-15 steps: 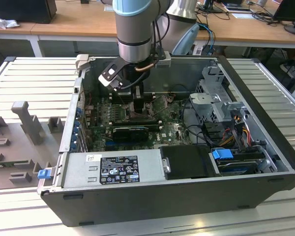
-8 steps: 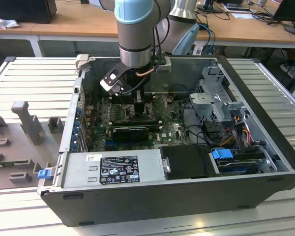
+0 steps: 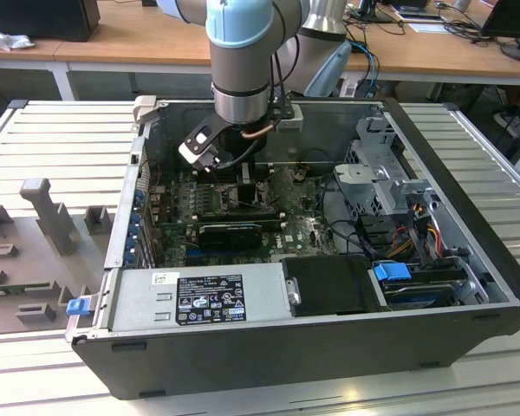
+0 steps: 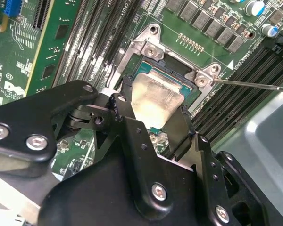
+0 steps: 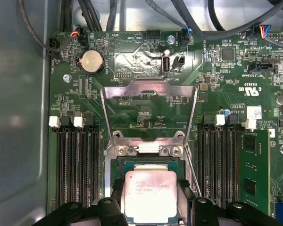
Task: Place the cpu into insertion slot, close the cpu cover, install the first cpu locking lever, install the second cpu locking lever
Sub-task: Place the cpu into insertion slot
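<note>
Pinching the cpu (image 5: 150, 197) at the insertion slot (image 4: 178, 69), the tool (image 4: 151, 110) sits between memory slots (image 5: 78, 165). Open cpu cover (image 5: 148, 89); drive cage (image 3: 377, 169) at three o'clock, exterior view

Exterior view: off arm, high, farther back, looks down into open computer case (image 3: 329, 347). Both wrist views: close behind fingers (image 4: 125, 125) (image 5: 115, 193), looking past them; share chip (image 4: 155, 101) (image 5: 148, 195) between fingers, socket (image 4: 179, 70) (image 5: 120, 165).

In the second wrist view, the claw (image 4: 151, 110) hides the insertion slot's (image 4: 146, 49) near side and one corner of the cpu (image 4: 155, 96).
</note>
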